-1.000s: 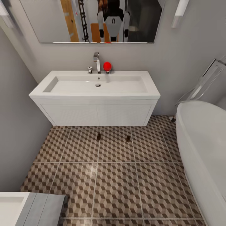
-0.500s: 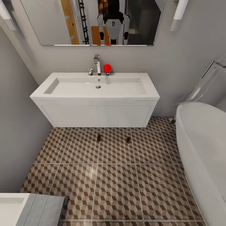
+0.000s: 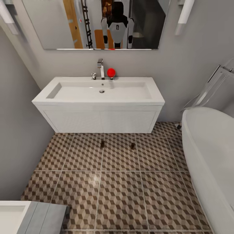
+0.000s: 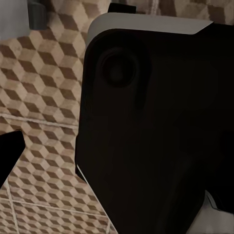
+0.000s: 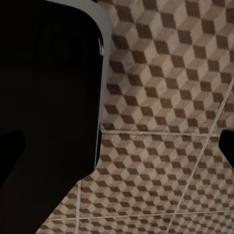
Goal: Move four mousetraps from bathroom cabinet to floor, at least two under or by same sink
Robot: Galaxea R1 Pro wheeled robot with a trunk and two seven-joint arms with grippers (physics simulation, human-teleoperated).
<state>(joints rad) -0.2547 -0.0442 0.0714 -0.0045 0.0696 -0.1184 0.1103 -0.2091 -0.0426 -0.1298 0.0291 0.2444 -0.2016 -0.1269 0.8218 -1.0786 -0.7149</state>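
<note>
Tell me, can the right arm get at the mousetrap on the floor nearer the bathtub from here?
Probably not yet. That mousetrap lies on the bathroom floor just before the sink, well ahead; open tiles lie between, so nothing blocks driving closer.

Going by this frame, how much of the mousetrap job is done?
Done: two mousetraps lie on the bathroom floor, just in front of the sink, so the sink condition looks met. In hand: nothing seen; both wrist views look down at tiles. Left: two more traps, presumably from the cabinet.
</note>
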